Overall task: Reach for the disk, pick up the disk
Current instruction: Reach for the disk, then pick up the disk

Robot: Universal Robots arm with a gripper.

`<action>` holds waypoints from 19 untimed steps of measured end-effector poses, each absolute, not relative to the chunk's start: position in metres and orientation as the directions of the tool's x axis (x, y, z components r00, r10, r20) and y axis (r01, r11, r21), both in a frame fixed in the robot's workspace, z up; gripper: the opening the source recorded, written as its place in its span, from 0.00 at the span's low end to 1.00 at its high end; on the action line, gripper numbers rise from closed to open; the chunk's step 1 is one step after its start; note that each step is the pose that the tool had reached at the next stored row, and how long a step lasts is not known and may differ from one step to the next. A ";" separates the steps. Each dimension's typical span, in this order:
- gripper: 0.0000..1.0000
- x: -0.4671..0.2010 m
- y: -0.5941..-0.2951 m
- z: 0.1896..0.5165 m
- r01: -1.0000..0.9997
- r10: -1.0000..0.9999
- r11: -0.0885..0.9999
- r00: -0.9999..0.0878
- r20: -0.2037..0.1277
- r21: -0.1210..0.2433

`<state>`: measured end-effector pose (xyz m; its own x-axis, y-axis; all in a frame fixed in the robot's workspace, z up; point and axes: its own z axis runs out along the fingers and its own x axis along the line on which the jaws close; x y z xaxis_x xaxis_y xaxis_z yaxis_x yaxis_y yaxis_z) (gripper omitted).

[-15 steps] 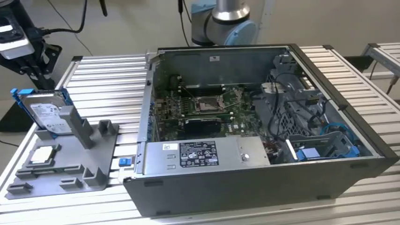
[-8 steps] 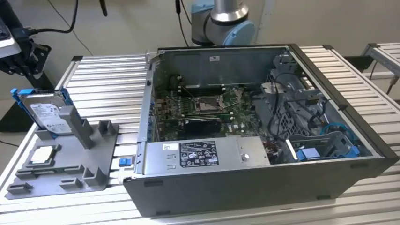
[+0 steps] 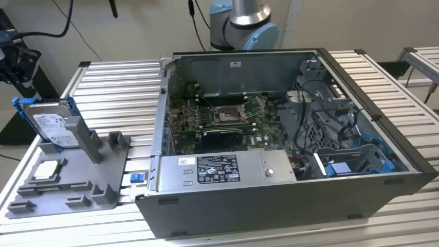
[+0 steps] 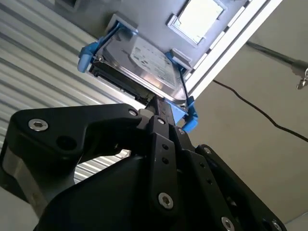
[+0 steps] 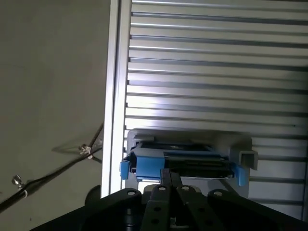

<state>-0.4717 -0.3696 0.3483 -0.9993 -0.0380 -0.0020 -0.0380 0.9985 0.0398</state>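
The disk [image 3: 53, 125] is a silver drive with a white label and blue rails. It stands on edge in a slot of the grey holder [image 3: 75, 180] at the exterior view's left. Black parts of my gripper [image 3: 17, 64] hang above and to the left of it at the picture's edge. In both wrist views my gripper [image 4: 161, 107] [image 5: 171, 174] is shut, its tips together right by the blue rail on the disk's upper edge [image 4: 144, 62] [image 5: 187, 163]. Whether the tips touch the rail I cannot tell.
An open computer case [image 3: 288, 149] with its board and cables takes up the middle and right of the slatted table [image 3: 116, 87]. A small square silver chip [image 3: 47, 170] lies on the grey holder. A blue bracket [image 3: 343, 169] sits inside the case.
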 end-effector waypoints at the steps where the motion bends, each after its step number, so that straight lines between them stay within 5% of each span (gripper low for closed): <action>1: 0.00 -0.474 -0.370 0.348 -0.040 -0.040 0.998 -0.999 -0.002 0.040; 19: 0.00 -0.486 -0.370 0.348 -0.051 -0.051 0.998 -0.999 -0.002 0.040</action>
<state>-0.4859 -0.3696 0.3483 -0.9987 -0.0513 -0.0020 -0.0513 0.9979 0.0398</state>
